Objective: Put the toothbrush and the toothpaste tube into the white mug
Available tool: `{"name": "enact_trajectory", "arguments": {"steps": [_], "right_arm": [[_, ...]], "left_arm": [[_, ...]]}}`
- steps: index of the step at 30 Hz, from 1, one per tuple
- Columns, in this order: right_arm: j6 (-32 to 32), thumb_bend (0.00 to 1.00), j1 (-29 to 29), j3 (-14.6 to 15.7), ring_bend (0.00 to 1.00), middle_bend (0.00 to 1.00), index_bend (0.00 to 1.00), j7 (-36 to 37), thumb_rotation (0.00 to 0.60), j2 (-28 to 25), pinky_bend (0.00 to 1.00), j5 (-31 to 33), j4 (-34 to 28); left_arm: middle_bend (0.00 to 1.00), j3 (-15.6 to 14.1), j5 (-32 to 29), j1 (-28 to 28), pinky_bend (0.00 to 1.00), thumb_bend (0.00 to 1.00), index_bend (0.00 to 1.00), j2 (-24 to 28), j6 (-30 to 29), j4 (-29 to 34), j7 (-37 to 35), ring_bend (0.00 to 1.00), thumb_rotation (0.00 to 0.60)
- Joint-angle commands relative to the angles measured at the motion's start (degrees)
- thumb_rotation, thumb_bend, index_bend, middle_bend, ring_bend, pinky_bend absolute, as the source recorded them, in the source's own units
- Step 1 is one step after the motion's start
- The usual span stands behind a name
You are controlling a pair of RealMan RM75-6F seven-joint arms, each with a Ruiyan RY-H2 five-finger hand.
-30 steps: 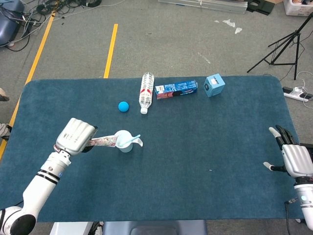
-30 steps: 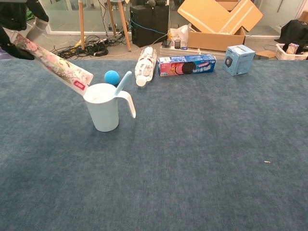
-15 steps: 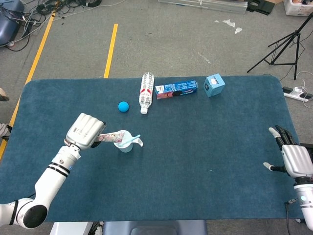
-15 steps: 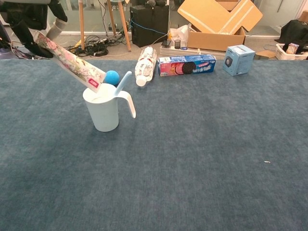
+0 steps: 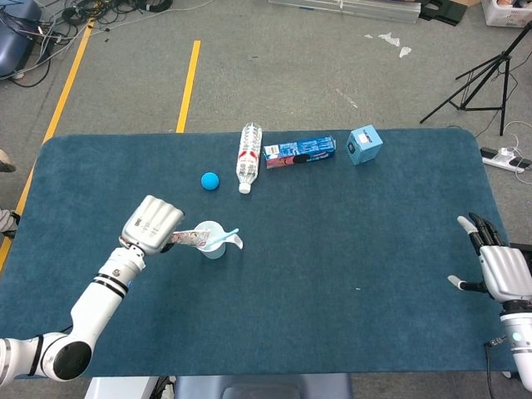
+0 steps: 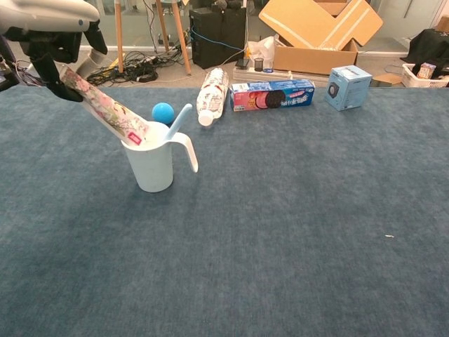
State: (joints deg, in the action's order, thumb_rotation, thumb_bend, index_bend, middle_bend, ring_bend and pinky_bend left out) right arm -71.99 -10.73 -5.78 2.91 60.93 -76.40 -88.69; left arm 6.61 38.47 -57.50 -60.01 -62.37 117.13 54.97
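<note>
A white mug [image 6: 156,163] [image 5: 213,239] stands on the blue table, left of centre, its handle toward the right. A light blue toothbrush [image 6: 178,121] leans out of it. My left hand [image 5: 153,224] [image 6: 50,34] grips the upper end of a flower-patterned toothpaste tube [image 6: 106,112] [image 5: 190,238], which slants down to the right with its lower end inside the mug's mouth. My right hand [image 5: 499,264] hovers open at the table's right edge, far from the mug, seen only in the head view.
Behind the mug lie a blue ball [image 6: 163,112], a clear plastic bottle [image 6: 212,94], a blue cookie box [image 6: 272,95] and a small blue cube box [image 6: 348,87]. Cardboard boxes and cables sit beyond the table's far edge.
My left hand moved right toward the mug with the tube. The tube's lower end went from just outside the rim into the mug's mouth. The right hand stayed still.
</note>
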Motion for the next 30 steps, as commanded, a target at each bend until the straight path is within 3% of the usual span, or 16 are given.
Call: {"name": "enact_trajectory", "arguments": {"steps": [1, 26, 30], "right_arm": [[-0.1, 0.01, 0.0, -0.1, 0.01, 0.02, 0.11, 0.1, 0.6, -0.1, 0.4, 0.0, 0.0], [0.2, 0.01, 0.0, -0.2, 0.01, 0.02, 0.11, 1.1, 0.6, -0.4, 0.4, 0.1, 0.1], [0.3, 0.01, 0.0, -0.1, 0.01, 0.02, 0.11, 1.1, 0.6, -0.3, 0.4, 0.0, 0.2]], "left_arm": [[1.0, -0.3, -0.8, -0.7, 1.0, 0.52, 0.72, -0.6, 0.2, -0.7, 0.4, 1.0, 0.6], [1.0, -3.3, -7.4, -7.0, 1.0, 0.52, 0.72, -6.5, 3.0, -6.7, 3.2, 1.0, 0.6], [1.0, -3.8, -8.9, -7.8, 1.0, 0.52, 0.71, -8.7, 1.3, -8.0, 4.4, 1.0, 0.6]]}}
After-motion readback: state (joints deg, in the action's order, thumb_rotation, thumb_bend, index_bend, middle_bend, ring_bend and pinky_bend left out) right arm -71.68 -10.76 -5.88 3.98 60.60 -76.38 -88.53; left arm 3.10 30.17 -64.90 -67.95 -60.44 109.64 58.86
